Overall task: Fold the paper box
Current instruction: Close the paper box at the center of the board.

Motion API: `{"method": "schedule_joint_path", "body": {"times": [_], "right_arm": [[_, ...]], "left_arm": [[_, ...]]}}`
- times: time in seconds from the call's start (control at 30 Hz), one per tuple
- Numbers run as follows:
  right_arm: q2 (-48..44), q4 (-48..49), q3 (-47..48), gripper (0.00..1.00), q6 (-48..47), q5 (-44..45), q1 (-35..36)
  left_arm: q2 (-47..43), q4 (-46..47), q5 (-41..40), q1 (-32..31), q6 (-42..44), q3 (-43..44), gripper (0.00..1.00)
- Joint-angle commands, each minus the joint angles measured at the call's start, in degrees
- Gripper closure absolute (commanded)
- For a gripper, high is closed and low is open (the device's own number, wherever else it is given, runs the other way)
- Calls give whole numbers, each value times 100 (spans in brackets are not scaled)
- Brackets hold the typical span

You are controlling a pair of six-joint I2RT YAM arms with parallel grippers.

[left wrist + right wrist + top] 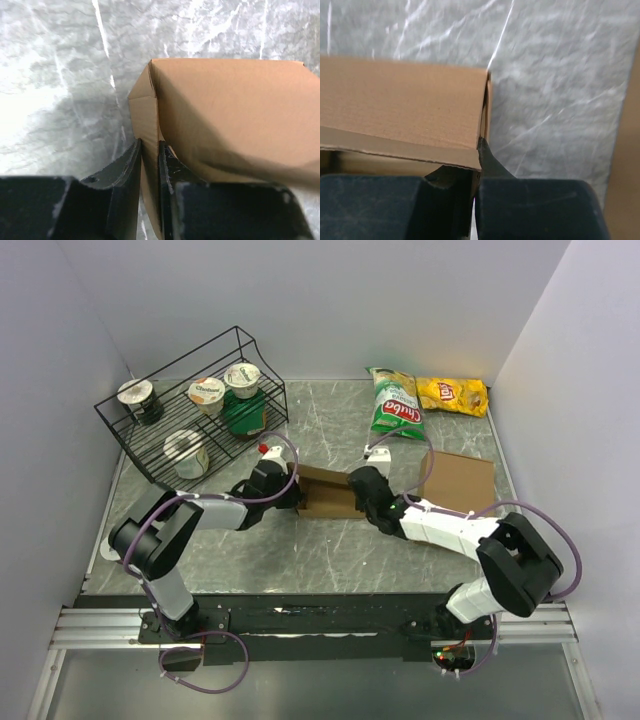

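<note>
Top external view: the half-formed paper box (325, 498) sits mid worktop (320, 550). The left claw (294, 490) and right claw (353, 490) each pinch an end wall. Next, probably press these walls upright and tuck them in.

The thin brown kraft paper box (230, 115) is matt, uncoated card with a fine, faintly grainy face and raw cut edges, and the flat brown rectangular cardboard slab (460, 480) looks like the same dull paper stock. The grey marbled surface (330, 550) is smooth and stone-like, white-veined, with a soft sheen that throws glare. My left tool (149, 145) has black, matt, plastic-looking fingers dusted with pale scuffs, my right tool (462, 160) shows the same dark matt finish, the black wire rack (125, 447) is thin coated metal, and the green crisp bag (395, 405) and yellow crisp bag (452, 395) are glossy, crinkled film.
</note>
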Motion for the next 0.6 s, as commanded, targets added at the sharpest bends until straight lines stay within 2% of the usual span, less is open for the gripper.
{"method": "schedule_joint_path", "body": {"times": [0.0, 0.1, 0.2, 0.23, 0.3, 0.43, 0.57], "right_arm": [[515, -635, -284, 100, 206, -1097, 359], [594, -697, -293, 100, 224, -984, 377], [655, -784, -214, 100, 268, -852, 368], [682, -811, -187, 100, 285, -808, 368], [735, -890, -126, 100, 329, -650, 368], [787, -969, -90, 100, 417, -422, 350], [779, -970, -99, 100, 452, -307, 324]], "left_arm": [[5, 374, 823, -75, -109, 197, 79], [-56, 391, 893, -66, -65, 188, 77], [-214, 356, 946, -57, 40, 162, 69], [-346, 330, 938, -57, 76, 144, 63], [-504, 163, 894, -48, 189, 127, 56], [-1101, -214, 779, -13, 383, 65, 32], [-1690, -584, 806, 66, 489, -119, 16]]}}
